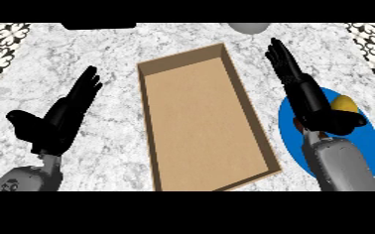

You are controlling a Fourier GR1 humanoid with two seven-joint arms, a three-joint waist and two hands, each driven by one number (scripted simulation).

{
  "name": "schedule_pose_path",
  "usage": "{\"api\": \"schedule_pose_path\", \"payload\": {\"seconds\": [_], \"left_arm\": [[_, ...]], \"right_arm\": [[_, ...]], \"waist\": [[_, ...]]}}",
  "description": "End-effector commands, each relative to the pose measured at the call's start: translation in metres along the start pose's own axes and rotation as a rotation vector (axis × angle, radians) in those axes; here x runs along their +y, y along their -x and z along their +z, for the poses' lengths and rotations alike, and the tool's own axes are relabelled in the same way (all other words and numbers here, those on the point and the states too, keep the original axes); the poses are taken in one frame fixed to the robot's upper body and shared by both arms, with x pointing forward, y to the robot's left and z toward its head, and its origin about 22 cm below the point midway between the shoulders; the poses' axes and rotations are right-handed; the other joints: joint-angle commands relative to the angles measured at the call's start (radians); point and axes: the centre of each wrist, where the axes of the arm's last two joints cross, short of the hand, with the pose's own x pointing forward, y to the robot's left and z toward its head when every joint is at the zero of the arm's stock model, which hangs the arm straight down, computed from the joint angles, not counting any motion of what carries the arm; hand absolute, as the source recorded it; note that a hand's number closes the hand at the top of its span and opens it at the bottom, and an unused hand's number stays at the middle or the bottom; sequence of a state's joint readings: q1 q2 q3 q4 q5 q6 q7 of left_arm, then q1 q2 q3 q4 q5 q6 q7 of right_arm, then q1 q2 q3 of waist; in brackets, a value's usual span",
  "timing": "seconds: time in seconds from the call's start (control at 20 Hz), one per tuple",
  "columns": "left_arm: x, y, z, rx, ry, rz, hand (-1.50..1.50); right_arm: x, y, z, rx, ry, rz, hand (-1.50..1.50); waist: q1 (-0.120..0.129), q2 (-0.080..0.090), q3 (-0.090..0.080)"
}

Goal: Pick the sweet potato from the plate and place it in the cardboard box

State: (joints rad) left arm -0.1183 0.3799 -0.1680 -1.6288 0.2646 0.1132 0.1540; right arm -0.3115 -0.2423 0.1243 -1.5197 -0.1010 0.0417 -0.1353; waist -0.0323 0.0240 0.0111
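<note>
A blue plate (294,129) lies on the marble counter at the right, partly hidden by my right forearm. On it sits a yellow-orange object (346,104), only its right part showing beside my right hand (304,91). That hand hovers over the plate's left part with straight fingers pointing away from me, open and holding nothing. The open cardboard box (205,119) lies in the middle, with nothing inside. My left hand (62,114) rests open at the left of the box, fingers up.
A dark object (99,26) sits at the counter's far edge on the left, and a grey rounded object (249,27) at the far edge right of centre. Patterned tiles (11,39) show at both far corners.
</note>
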Motion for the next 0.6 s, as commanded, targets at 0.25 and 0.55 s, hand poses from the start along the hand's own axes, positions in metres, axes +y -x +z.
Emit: {"api": "schedule_pose_path", "payload": {"seconds": [0.25,0.55], "left_arm": [[0.044,0.020,0.017,0.050,-0.218,-0.283,0.00],[0.005,0.043,0.030,0.081,-0.218,-0.252,0.00]], "right_arm": [[0.013,-0.030,0.002,-0.235,-0.453,0.294,-1.50],[-0.062,0.033,0.073,-0.194,-0.036,0.602,-1.50]], "waist": [[0.060,-0.032,-0.011],[0.031,-0.023,-0.009]]}}
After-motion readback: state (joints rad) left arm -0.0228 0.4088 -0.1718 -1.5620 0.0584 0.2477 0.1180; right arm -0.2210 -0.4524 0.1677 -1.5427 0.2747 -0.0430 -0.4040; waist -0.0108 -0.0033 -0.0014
